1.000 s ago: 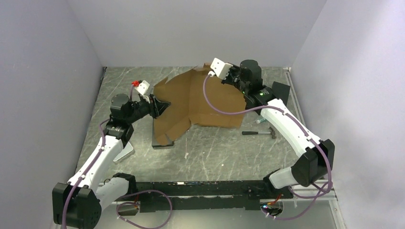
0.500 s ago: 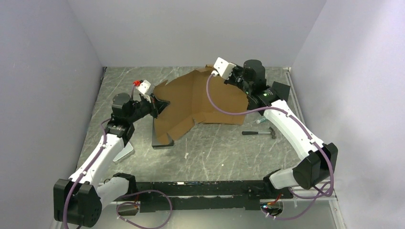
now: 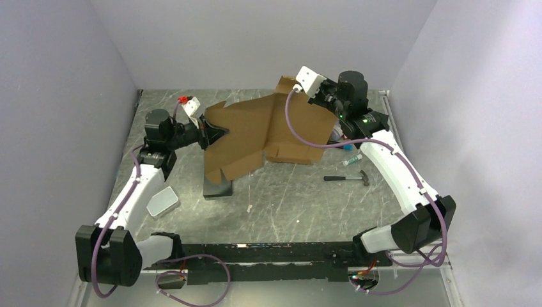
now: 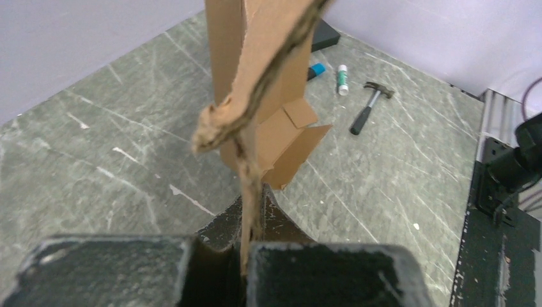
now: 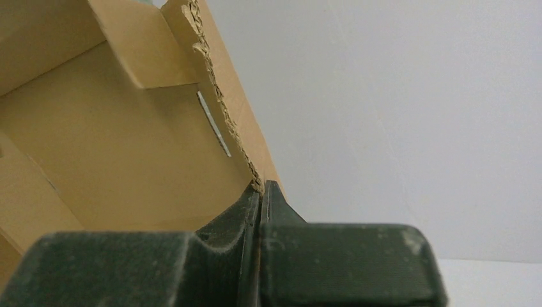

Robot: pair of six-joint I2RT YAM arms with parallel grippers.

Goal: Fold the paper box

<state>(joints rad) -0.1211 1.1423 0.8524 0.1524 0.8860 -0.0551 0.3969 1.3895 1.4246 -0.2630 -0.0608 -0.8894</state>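
The paper box (image 3: 255, 131) is a brown die-cut cardboard sheet held up off the table between both arms, its flaps hanging down. My left gripper (image 3: 217, 133) is shut on the sheet's left edge; in the left wrist view the jaws (image 4: 250, 211) pinch the cardboard (image 4: 255, 77) edge-on. My right gripper (image 3: 323, 96) is shut on the sheet's upper right edge; in the right wrist view the jaws (image 5: 261, 192) clamp the corrugated edge of the box (image 5: 115, 128).
A black rectangular block (image 3: 217, 187) lies under the sheet's lower left flap. A grey rounded tin (image 3: 162, 201) lies by the left arm. A small hammer (image 3: 348, 178) and a glue stick (image 3: 351, 160) lie at the right. Walls close in the table on three sides.
Both grippers have lifted the cardboard sheet slightly higher. The grey tin, partly hidden under the left arm before, now shows whole.
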